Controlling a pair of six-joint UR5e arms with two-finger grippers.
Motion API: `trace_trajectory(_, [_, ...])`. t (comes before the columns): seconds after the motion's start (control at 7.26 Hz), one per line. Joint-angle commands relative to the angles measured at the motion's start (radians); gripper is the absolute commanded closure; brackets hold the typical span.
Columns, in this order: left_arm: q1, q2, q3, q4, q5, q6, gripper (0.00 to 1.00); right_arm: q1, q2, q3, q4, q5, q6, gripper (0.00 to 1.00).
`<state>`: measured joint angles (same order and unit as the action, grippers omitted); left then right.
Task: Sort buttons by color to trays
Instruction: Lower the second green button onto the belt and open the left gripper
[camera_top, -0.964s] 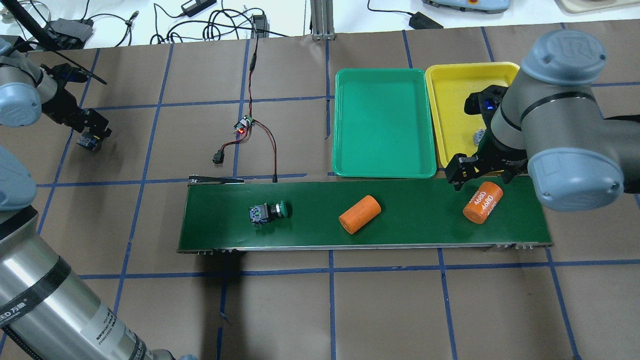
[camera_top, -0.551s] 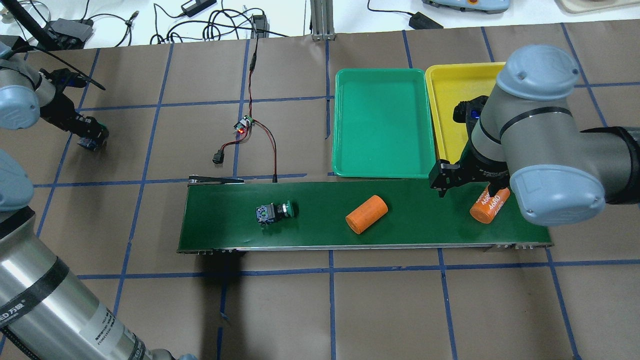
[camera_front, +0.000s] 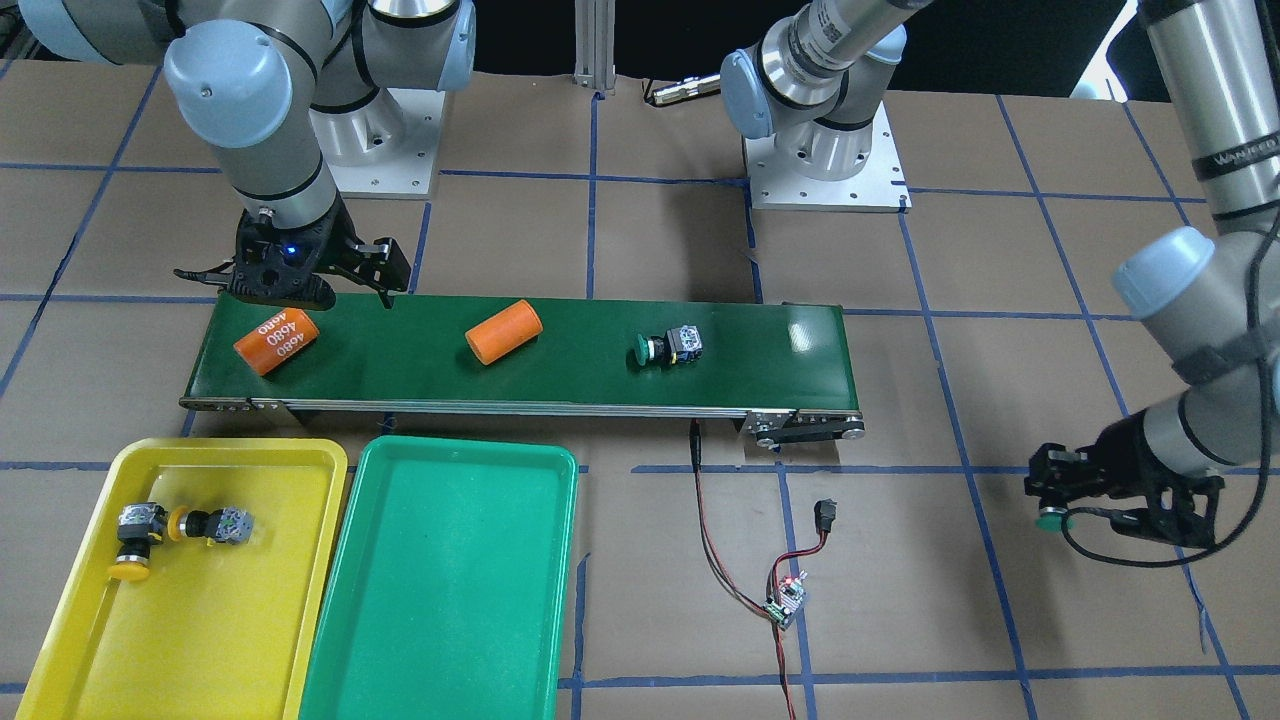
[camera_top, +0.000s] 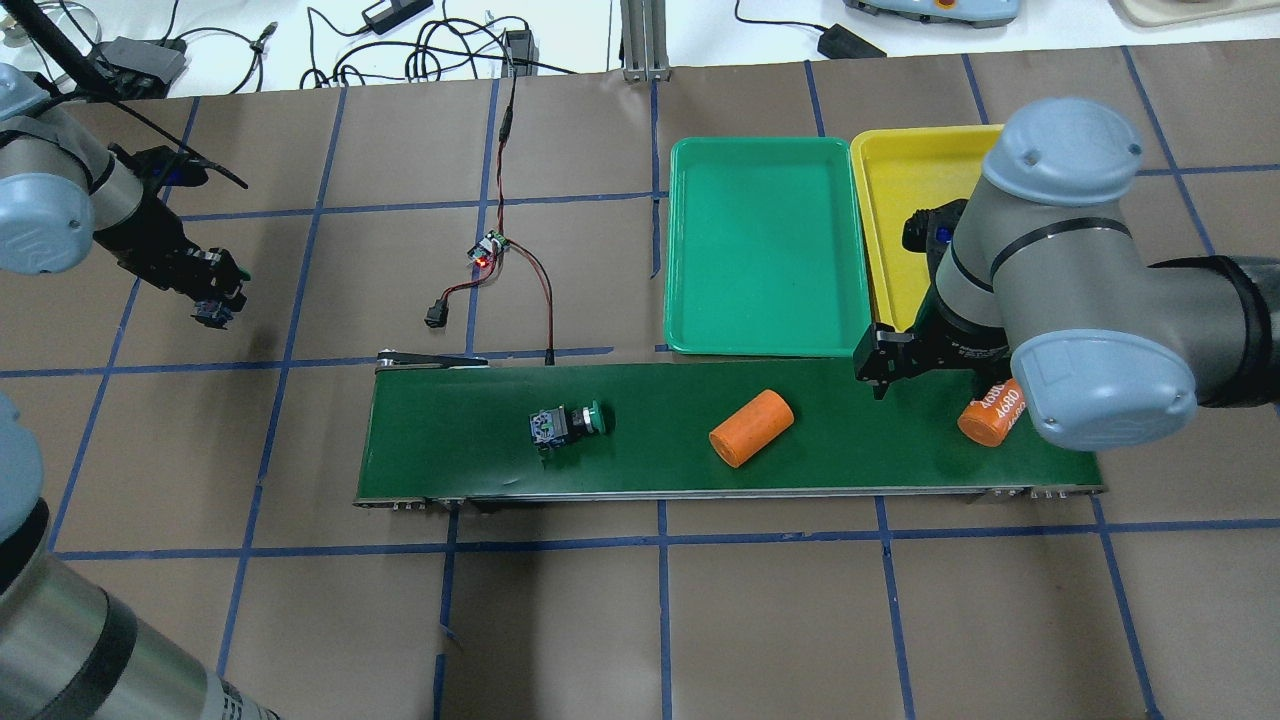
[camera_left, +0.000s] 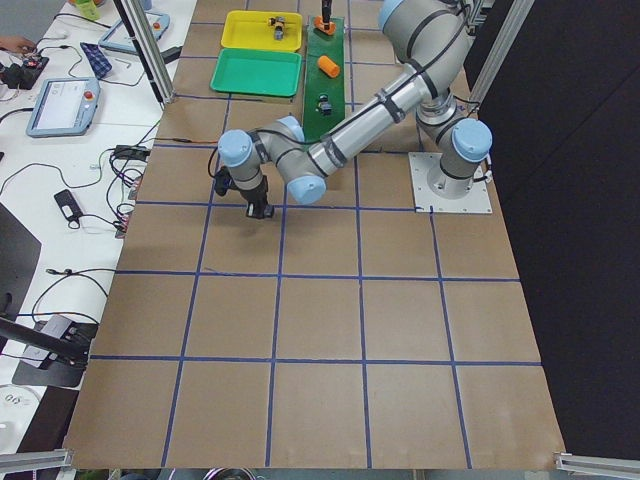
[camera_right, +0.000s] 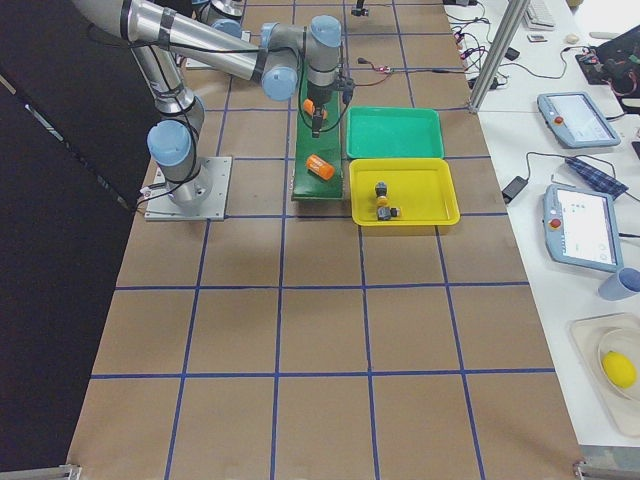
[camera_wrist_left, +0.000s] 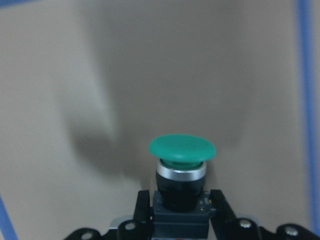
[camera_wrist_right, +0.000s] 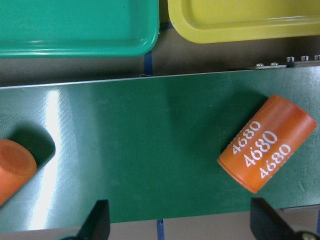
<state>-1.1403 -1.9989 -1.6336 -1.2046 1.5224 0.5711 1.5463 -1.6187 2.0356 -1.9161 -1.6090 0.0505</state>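
Note:
My left gripper (camera_top: 215, 297) is shut on a green-capped button (camera_wrist_left: 182, 150), held over the brown table far from the trays. A second green-capped button (camera_top: 567, 425) lies on its side on the conveyor belt (camera_top: 450, 450). Two yellow-capped buttons (camera_front: 135, 540) (camera_front: 210, 525) rest in the yellow tray (camera_front: 220, 620). The green tray (camera_front: 440, 590) holds nothing. My right gripper (camera_front: 290, 290) hangs open over the belt's end next to the trays, with nothing between its fingers (camera_wrist_right: 97, 222).
Two orange cylinders lie on the belt, a plain one (camera_top: 751, 428) mid-belt and one marked 4680 (camera_front: 276, 340) under my right gripper. A small circuit board (camera_top: 488, 250) with red and black wires lies beside the belt near its left end.
The belt carried the green button and both cylinders rightward. My right gripper shifted left over the belt. My left gripper moved right and nearer with its green button.

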Motion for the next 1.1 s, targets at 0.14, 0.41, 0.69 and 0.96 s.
trace_trajectory(0.14, [-0.34, 0.303, -0.231, -0.063, -0.067, -0.429, 1.0, 0.001, 0.036, -0.018, -0.003, 0.007, 0.002, 0.0])
trace_trajectory(0.41, [-0.468, 0.323, -0.395, 0.087, -0.076, -0.65, 1.0, 0.001, 0.034, -0.017, 0.0, 0.032, 0.011, 0.0])
trace_trajectory(0.69, [-0.568, 0.312, -0.428, 0.125, -0.068, -0.741, 0.86, 0.005, 0.031, -0.023, -0.001, 0.04, 0.005, 0.0])
trace_trajectory(0.96, [-0.566, 0.321, -0.402, 0.132, -0.067, -0.723, 0.0, 0.003, 0.031, -0.023, 0.0, 0.038, -0.004, 0.0])
